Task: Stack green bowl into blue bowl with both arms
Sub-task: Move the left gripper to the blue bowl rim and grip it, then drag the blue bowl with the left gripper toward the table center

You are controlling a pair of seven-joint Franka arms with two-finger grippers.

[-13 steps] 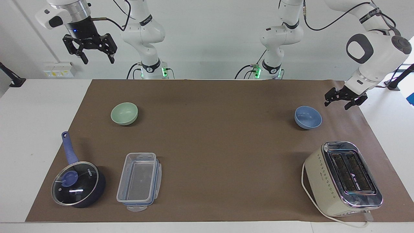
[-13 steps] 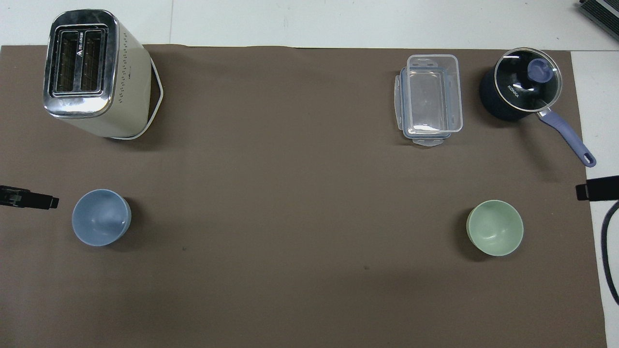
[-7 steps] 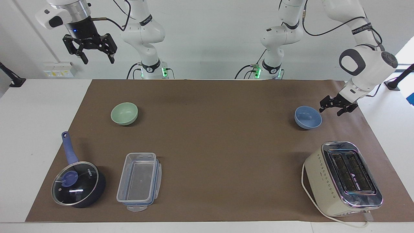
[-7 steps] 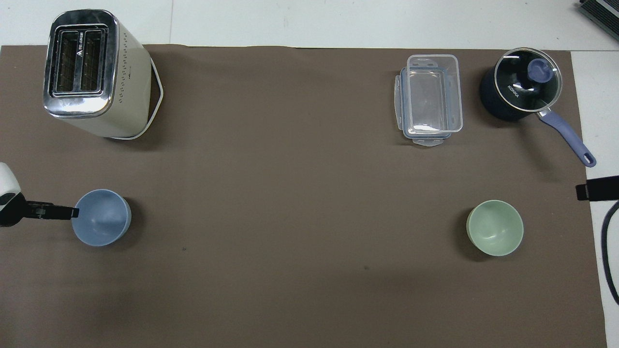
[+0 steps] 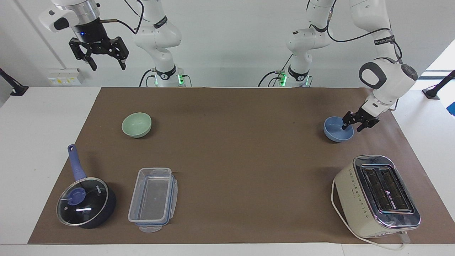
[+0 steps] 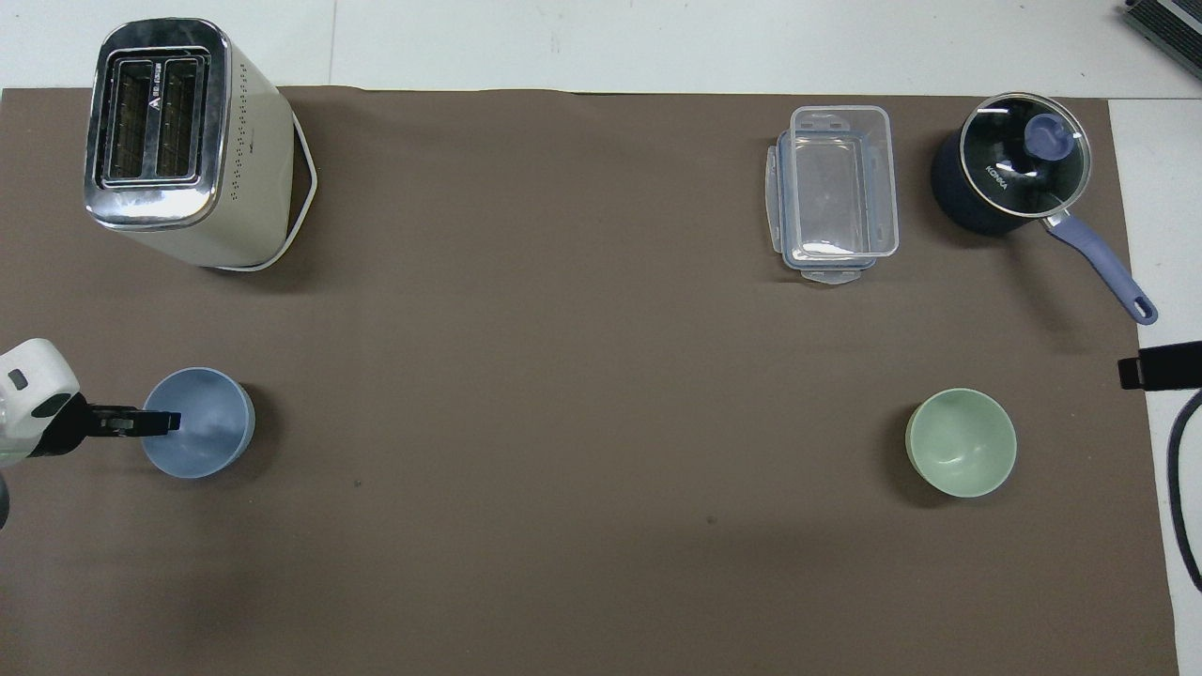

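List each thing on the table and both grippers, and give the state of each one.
green bowl: upright, empty, untouched.
blue bowl: upright, left gripper open astride its rim.
right gripper: open, waiting up high.
saucepan: glass lid on.
plastic container: open, empty.
toaster: upright, slots empty.

On my brown mat (image 5: 231, 149) I see a cream toaster (image 5: 376, 197) at the left arm's end. At the right arm's end, a lidded saucepan (image 5: 85, 201) sits beside a clear plastic container (image 5: 153, 199).
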